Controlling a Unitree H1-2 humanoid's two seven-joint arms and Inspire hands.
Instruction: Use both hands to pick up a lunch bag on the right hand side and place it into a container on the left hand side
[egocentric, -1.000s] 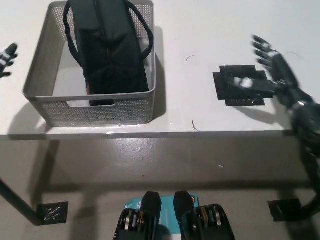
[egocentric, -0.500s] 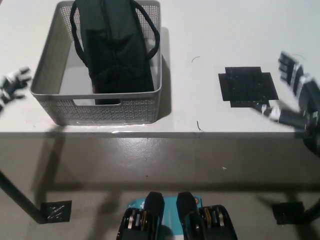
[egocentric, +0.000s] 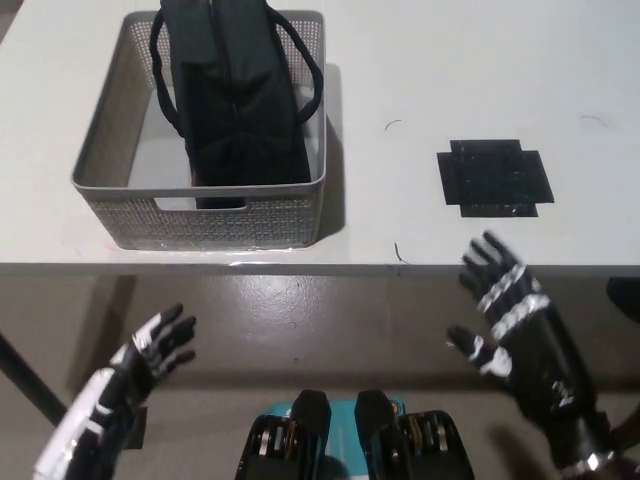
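The lunch bag (egocentric: 235, 95) is standing upright inside the grey container (egocentric: 215, 215) on the desk (egocentric: 450, 60). I am holding my left hand (egocentric: 135, 375) and right hand (egocentric: 515, 325) in front of the desk, fingers spread, grasping nothing.

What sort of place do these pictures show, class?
Probably a robot test room, not a home: a bare white table holds only a grey basket with a black lunch bag, and a black tape mark marks a spot.
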